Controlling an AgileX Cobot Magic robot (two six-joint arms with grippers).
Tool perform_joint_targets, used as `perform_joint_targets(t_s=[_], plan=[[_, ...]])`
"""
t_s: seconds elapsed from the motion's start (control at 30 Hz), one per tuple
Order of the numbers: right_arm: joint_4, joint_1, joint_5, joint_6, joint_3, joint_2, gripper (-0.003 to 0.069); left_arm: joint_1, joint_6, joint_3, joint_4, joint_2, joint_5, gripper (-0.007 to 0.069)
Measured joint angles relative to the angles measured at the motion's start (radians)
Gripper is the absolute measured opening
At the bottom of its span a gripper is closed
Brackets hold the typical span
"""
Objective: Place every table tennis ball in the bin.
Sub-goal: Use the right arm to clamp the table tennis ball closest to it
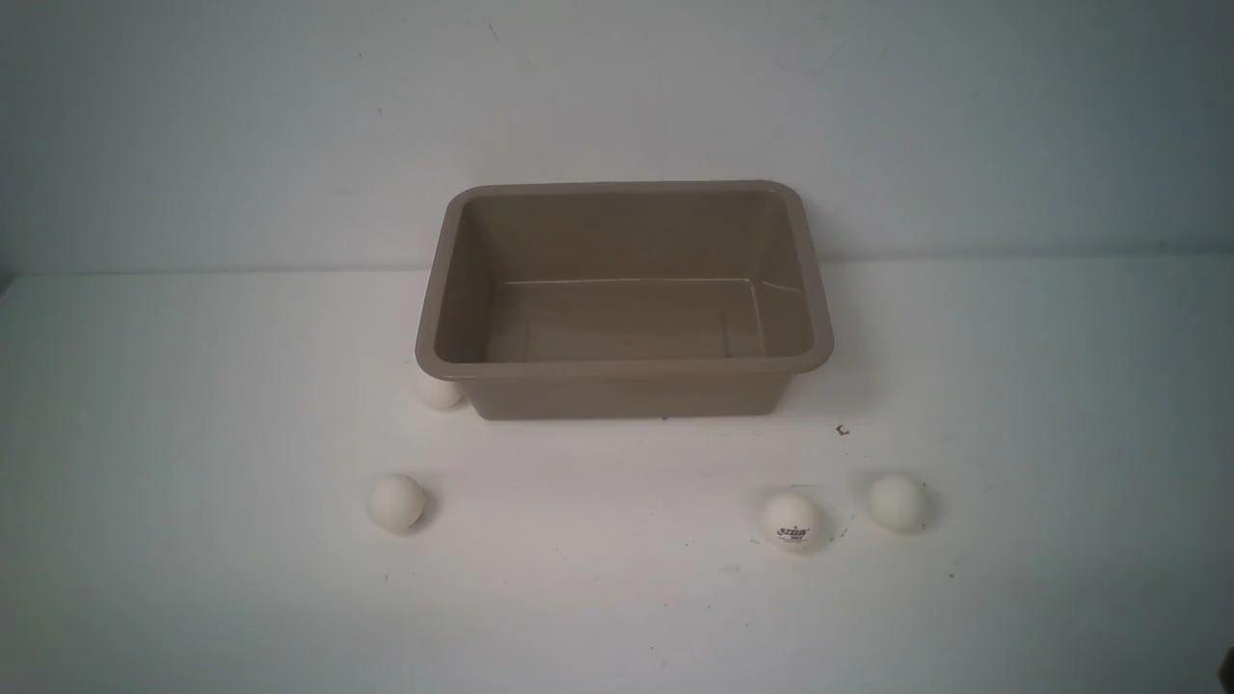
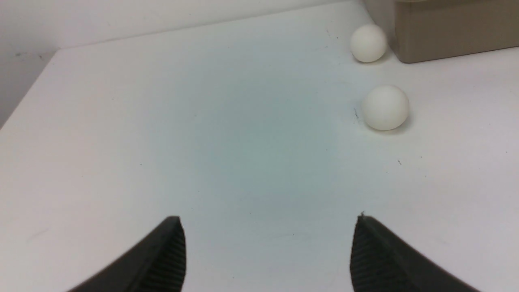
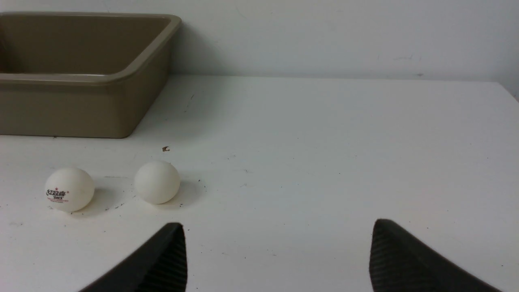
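Observation:
The taupe bin (image 1: pixel 625 368) stands at the middle of the white table, nothing inside it. One white table tennis ball (image 1: pixel 441 392) rests against its front left corner, another ball (image 1: pixel 396 502) lies nearer me on the left. On the right lie a ball with a red-and-dark logo (image 1: pixel 791 520) and a plain ball (image 1: pixel 896 502). Only a tip of my right arm shows in the front view. My left gripper (image 2: pixel 267 221) is open over bare table, short of the two left balls (image 2: pixel 385 108) (image 2: pixel 368 43). My right gripper (image 3: pixel 277 227) is open, the plain ball (image 3: pixel 157 182) and logo ball (image 3: pixel 69 189) ahead of it.
A wall runs behind the table, close behind the bin. A small dark speck (image 1: pixel 843 431) lies on the table by the bin's front right corner. The table's left edge (image 2: pixel 28 97) shows in the left wrist view, its right edge (image 3: pixel 507 91) in the right wrist view.

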Motion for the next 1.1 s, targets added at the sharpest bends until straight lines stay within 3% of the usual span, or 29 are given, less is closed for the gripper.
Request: perform_joint_targets(t_s=[0.97, 1.07, 1.1], plan=[[0.001, 0.000, -0.004, 0.000, 0.000, 0.000, 0.0547, 0.000, 0.000, 0.000, 0.000, 0.000, 0.000, 0.0492], [0.055, 0.000, -0.061, 0.020, 0.006, 0.000, 0.0547, 0.000, 0.000, 0.000, 0.000, 0.000, 0.000, 0.0492], [0.135, 0.000, -0.123, 0.049, 0.008, 0.000, 0.0547, 0.000, 0.000, 0.000, 0.000, 0.000, 0.000, 0.0492]])
